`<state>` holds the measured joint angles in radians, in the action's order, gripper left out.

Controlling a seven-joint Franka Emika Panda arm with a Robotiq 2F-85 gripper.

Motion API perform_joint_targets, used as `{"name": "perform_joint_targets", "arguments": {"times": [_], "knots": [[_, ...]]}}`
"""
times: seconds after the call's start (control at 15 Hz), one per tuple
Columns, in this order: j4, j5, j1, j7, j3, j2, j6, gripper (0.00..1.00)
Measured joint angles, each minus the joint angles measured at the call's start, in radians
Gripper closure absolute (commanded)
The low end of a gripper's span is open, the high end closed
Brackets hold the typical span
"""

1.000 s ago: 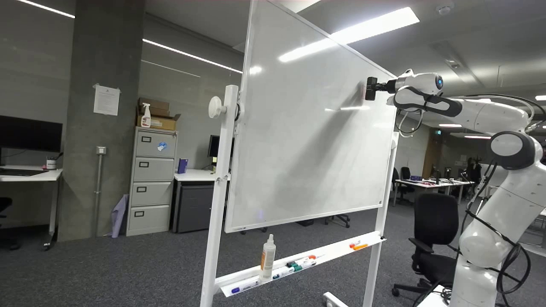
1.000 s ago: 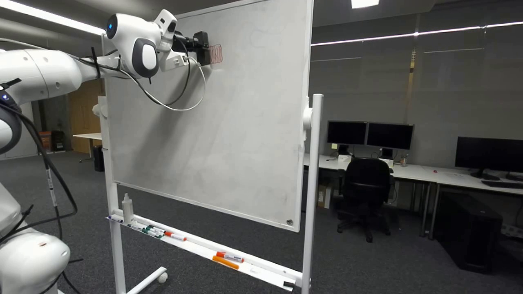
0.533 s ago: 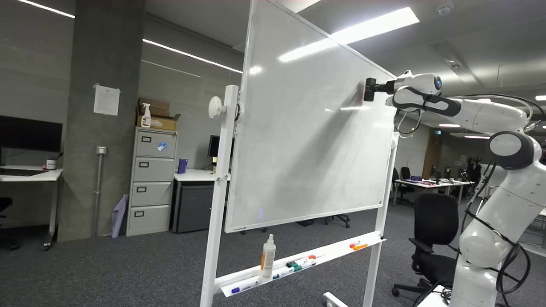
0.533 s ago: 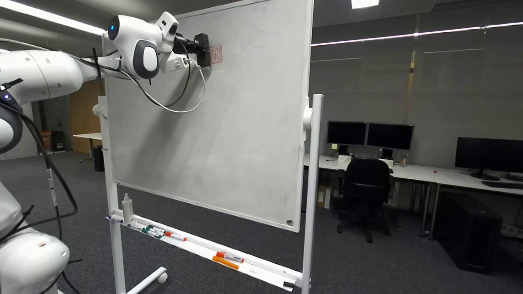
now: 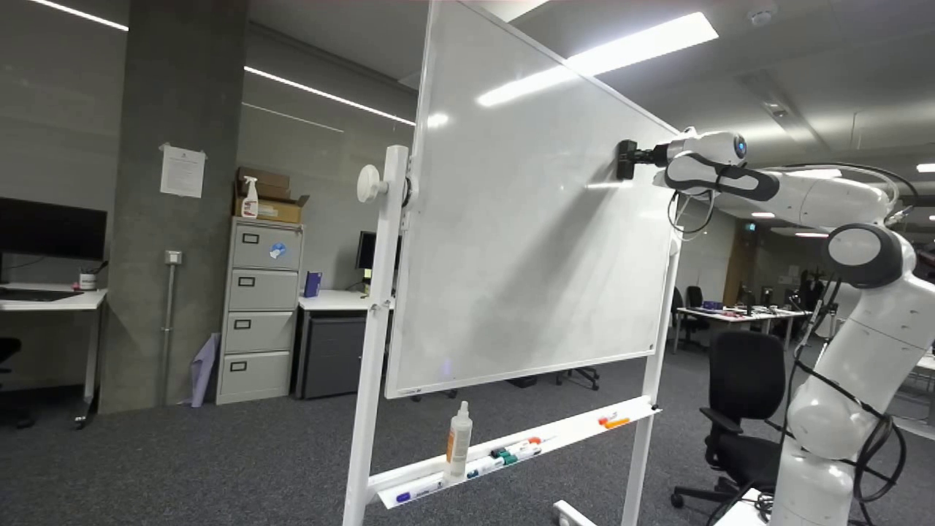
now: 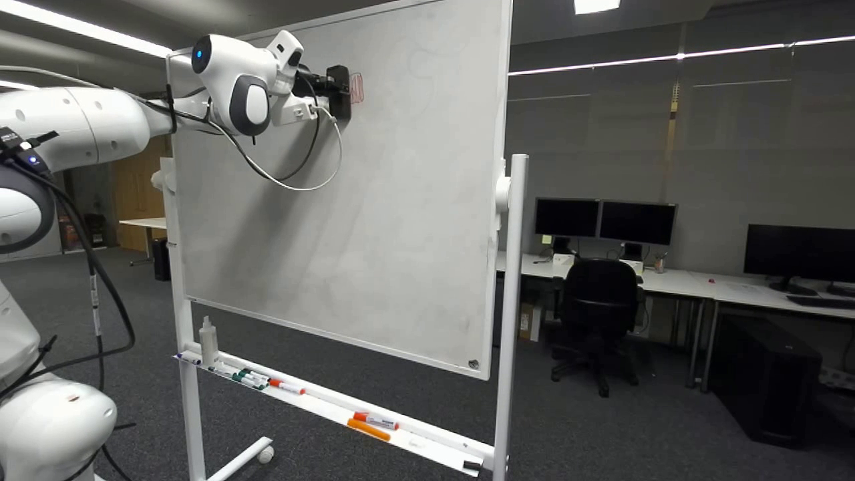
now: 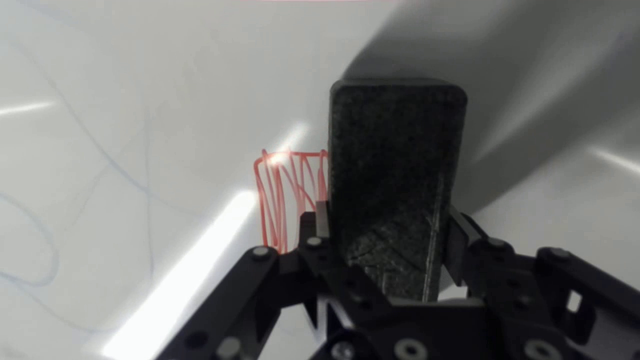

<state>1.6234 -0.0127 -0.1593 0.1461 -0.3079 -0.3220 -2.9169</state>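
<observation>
My gripper (image 7: 390, 220) is shut on a black block-shaped eraser (image 7: 397, 145), with one finger pad (image 7: 322, 220) against each long side. In both exterior views the eraser (image 5: 626, 161) (image 6: 340, 92) stands upright at the upper part of a whiteboard (image 6: 387, 234). It is on or very close to the surface; contact itself is hard to tell. Directly beside it in the wrist view is a red scribbled box (image 7: 272, 200), whose right part is covered by the eraser. The same red scribble (image 6: 357, 88) peeks out past the eraser in an exterior view.
Below the board runs a white tray (image 6: 327, 401) carrying a spray bottle (image 5: 458, 442), several green-capped markers (image 6: 250, 379) and an orange marker (image 6: 368, 429). Faint blue lines (image 7: 125, 175) mark the board. A black chair (image 5: 746, 394) stands near the arm's base.
The gripper and eraser have come lower and closer to the board. The eraser now covers more of the red scribble in the exterior views. The grip is unchanged.
</observation>
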Motion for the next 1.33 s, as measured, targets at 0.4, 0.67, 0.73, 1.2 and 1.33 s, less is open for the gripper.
{"name": "perform_joint_targets", "arguments": {"times": [0.4,0.67,0.73,1.2,1.33], "knots": [[-0.032,0.048,-0.102,0.084,-0.082,0.012,0.000,0.70],[-0.058,0.066,-0.151,0.104,-0.133,0.018,0.000,0.70],[-0.065,0.069,-0.160,0.104,-0.147,0.020,0.000,0.70],[-0.113,0.098,-0.188,0.104,-0.267,0.054,0.000,0.70],[-0.125,0.109,-0.201,0.104,-0.291,0.064,0.000,0.70]]}}
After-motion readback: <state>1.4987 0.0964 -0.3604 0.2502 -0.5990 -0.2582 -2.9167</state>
